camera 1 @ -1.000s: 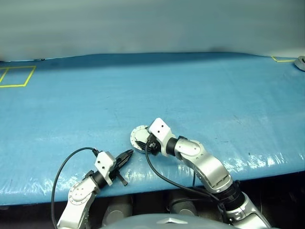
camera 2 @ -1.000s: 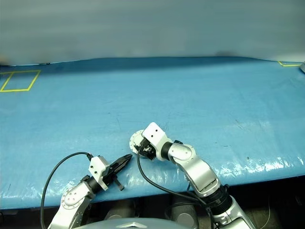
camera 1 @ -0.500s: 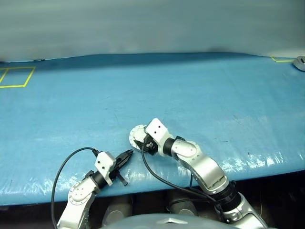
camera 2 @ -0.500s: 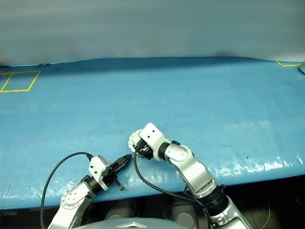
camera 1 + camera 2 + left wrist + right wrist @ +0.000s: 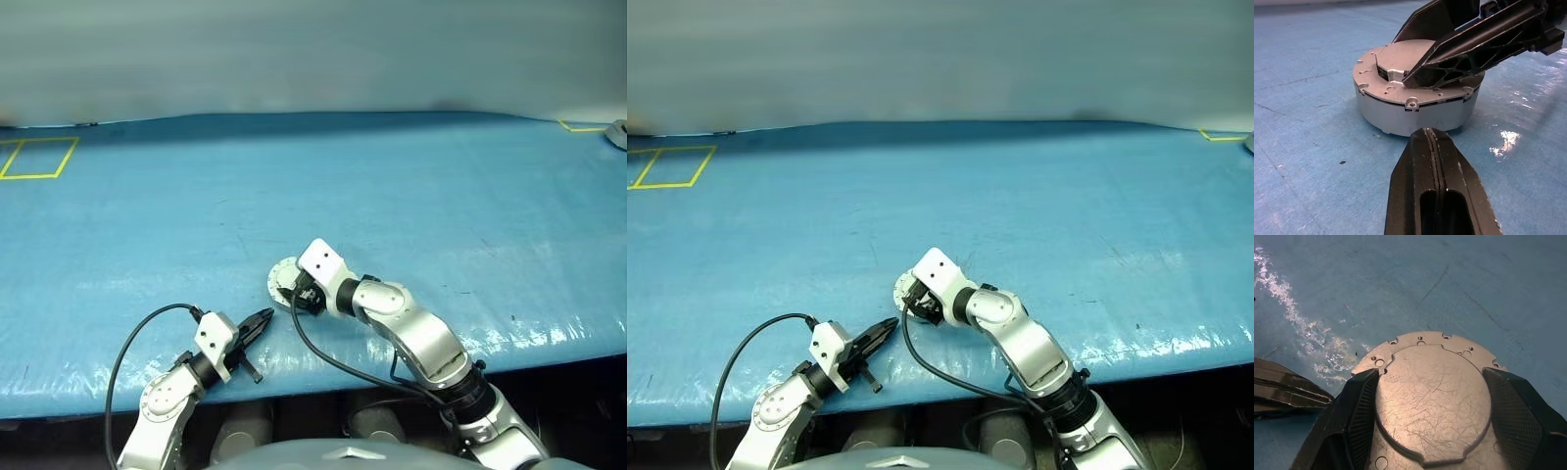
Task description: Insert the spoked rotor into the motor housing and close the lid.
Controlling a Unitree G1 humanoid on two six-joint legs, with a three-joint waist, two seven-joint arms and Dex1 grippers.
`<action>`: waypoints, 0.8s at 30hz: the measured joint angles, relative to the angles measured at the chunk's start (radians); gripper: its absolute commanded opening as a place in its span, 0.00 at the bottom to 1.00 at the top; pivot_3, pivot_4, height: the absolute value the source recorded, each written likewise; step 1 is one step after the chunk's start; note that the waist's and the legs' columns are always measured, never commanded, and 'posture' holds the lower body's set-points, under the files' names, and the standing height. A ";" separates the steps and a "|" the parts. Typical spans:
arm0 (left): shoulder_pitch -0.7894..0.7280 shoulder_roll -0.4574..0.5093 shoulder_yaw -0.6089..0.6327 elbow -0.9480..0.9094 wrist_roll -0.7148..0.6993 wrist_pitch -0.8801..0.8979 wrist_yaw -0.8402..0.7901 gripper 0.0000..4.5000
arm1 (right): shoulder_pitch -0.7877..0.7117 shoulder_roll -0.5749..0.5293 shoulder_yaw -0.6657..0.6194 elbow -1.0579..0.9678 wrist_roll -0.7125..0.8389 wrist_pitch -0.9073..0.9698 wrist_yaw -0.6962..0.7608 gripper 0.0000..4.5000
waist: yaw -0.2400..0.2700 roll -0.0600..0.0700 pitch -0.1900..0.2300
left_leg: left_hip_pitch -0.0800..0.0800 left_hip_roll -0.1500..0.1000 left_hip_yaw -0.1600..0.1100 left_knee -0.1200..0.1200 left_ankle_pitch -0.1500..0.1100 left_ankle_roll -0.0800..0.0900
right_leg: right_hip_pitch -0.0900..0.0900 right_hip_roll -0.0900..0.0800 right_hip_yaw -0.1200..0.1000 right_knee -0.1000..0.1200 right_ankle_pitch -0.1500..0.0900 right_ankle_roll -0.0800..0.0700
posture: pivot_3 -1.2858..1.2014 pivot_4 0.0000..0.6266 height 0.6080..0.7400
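The motor housing (image 5: 1415, 110) is a short silver cylinder standing on the blue table near its front edge. The lid (image 5: 1432, 401) lies flat on top of it, plain face with the raised circle up. My right gripper (image 5: 291, 293) reaches down over it. Its two black fingers (image 5: 1359, 411) press against opposite sides of the raised circle, shut on the lid. My left gripper (image 5: 266, 315) is shut and empty. It sits level just above the table, a short way in front of the housing, tip (image 5: 1430, 134) pointing at its side wall. The spoked rotor is hidden.
The table's front edge (image 5: 323, 377) runs close behind both grippers. A yellow tape rectangle (image 5: 39, 157) marks the far left corner, and a small grey object (image 5: 617, 130) sits at the far right. A black cable (image 5: 147, 328) loops from my left wrist.
My right wrist has tipped further down over the lid and its forearm has shifted a little. The housing, the lid and my left gripper have stayed where they were.
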 measured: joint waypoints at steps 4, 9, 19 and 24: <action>-0.002 0.000 0.000 0.000 0.000 0.000 0.000 0.00 | -0.008 -0.003 0.017 -0.002 -0.008 0.021 -0.023 0.67 | -0.001 0.001 -0.002 | 0.000 0.000 0.000 0.000 0.000 0.000 | -0.001 0.000 0.000 0.000 0.000 0.000 | 0.52 0.24 1.00; -0.003 0.000 0.000 0.000 0.000 0.000 0.000 0.00 | -0.024 -0.056 0.088 -0.016 -0.053 -0.008 -0.032 0.67 | -0.001 0.002 -0.004 | 0.001 0.000 0.000 0.000 0.000 0.000 | 0.000 0.000 0.000 0.000 0.000 0.000 | 0.52 0.24 1.00; -0.010 0.000 0.000 0.000 0.001 0.001 0.000 0.00 | -0.020 -0.053 0.086 0.007 -0.059 -0.046 -0.039 0.67 | -0.001 0.001 -0.005 | 0.003 0.000 0.000 0.000 0.000 0.000 | 0.001 0.000 0.000 0.000 0.000 0.000 | 0.52 0.24 1.00; -0.013 0.003 0.000 0.000 0.001 0.006 0.000 0.00 | -0.017 -0.037 0.061 0.045 -0.060 -0.083 -0.066 0.67 | 0.000 0.001 -0.005 | 0.003 0.000 0.000 0.000 0.001 0.001 | 0.002 -0.001 0.000 0.000 0.000 0.000 | 0.52 0.24 1.00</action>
